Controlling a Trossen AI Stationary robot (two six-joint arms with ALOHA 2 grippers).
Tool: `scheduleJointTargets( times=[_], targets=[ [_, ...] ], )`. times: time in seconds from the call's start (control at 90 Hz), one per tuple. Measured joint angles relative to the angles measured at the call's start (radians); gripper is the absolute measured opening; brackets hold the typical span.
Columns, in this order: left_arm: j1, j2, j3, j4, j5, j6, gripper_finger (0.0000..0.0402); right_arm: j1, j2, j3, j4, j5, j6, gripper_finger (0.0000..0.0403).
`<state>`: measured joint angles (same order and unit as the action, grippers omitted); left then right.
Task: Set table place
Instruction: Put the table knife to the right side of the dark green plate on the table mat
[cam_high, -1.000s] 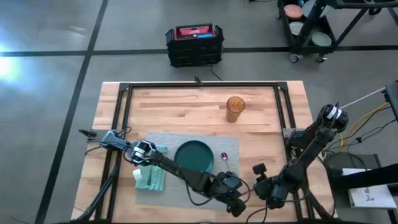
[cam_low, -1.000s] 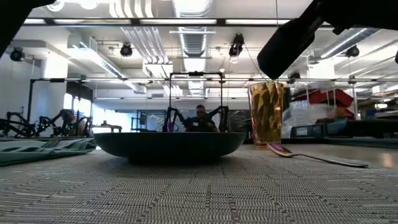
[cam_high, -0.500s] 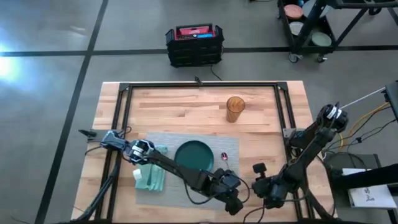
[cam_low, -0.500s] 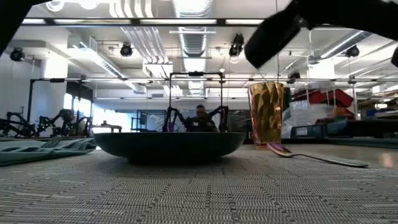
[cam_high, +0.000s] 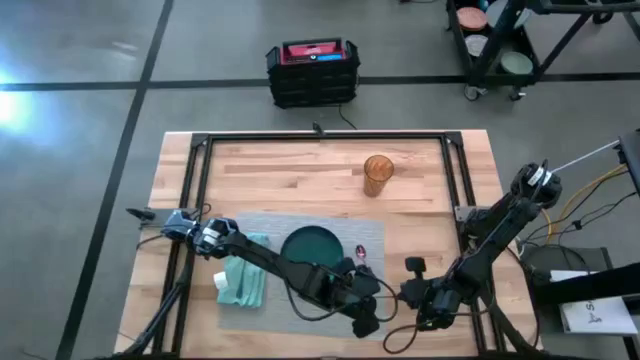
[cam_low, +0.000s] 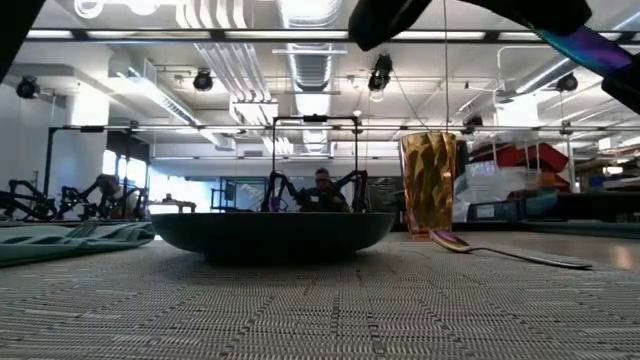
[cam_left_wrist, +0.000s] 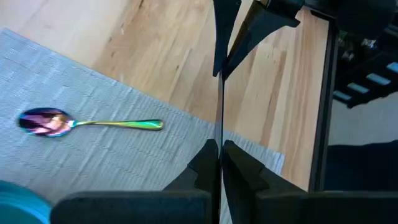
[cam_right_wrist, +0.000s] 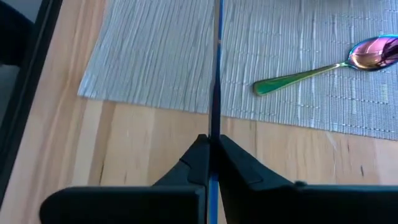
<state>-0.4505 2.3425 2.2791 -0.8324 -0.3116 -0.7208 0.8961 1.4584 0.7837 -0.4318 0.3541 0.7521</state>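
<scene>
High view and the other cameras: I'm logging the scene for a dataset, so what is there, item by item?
table: one, light wood with a black frame, centre of the floor
placemat: one, grey woven, near side of the table
plate: one, dark green, on the placemat
spoon: one, iridescent, on the placemat right of the plate
napkin: one, light teal, on the placemat's left edge
cup: one, amber, on bare wood beyond the placemat
thin utensil: one, dark with a blue edge, seen edge-on, held in the air
crate: one, black and red, on the floor beyond the table
person: one, far back in the room
left gripper: shut on the thin utensil
right gripper: shut on it too
</scene>
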Motion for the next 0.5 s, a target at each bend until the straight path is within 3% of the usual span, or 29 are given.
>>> scheduleJointTargets(
  times=[0.267, 0.5],
  targets=[
    [0.006, -0.004, -0.007, -0.094, 0.005, 0.118, 0.002, -0.015, -0.003, -0.005, -0.028, -0.028, 0.067, 0.0],
    [-0.002, -0.01, -0.008, -0.295, 0.009, 0.124, 0.0087, -0.019, -0.002, -0.006, -0.024, -0.015, 0.187, 0.0]
  ],
)
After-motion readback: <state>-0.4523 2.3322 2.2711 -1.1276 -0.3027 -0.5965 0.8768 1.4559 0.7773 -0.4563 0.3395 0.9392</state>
